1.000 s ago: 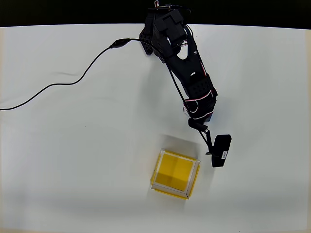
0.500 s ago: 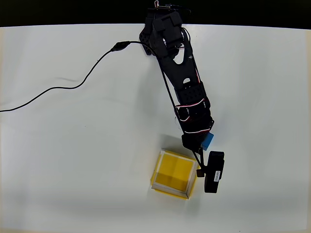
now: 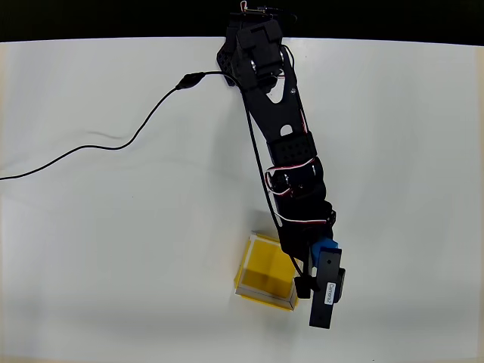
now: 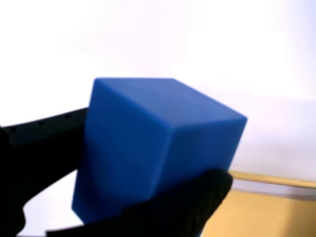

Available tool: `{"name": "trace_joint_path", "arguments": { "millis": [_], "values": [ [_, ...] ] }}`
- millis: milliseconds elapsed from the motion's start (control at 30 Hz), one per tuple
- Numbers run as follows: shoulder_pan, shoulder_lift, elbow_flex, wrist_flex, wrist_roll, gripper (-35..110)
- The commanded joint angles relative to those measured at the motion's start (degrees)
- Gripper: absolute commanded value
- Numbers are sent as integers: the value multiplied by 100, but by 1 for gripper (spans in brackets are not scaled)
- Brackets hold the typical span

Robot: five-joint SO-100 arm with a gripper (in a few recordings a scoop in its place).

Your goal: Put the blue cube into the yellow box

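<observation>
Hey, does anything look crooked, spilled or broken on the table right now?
Nothing spilled or broken. The yellow box sits slightly turned against the table edges, and the blue cube rides tilted, corner-up, in the gripper near the box's right rim. A loose black cable snakes across the left side.

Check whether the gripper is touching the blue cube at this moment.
Touching. In the wrist view the gripper has its black fingers pressed against the blue cube from both sides, with no gap showing.
</observation>
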Motion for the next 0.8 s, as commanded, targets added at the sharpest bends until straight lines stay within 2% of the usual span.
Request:
{"name": "trace_joint_path", "arguments": {
  "millis": [0, 433, 767],
  "values": [
    [246, 642, -940, -360, 193, 13],
    [1011, -396, -1670, -993, 1037, 13],
    [1169, -861, -1626, -932, 1406, 13]
  ]
}}
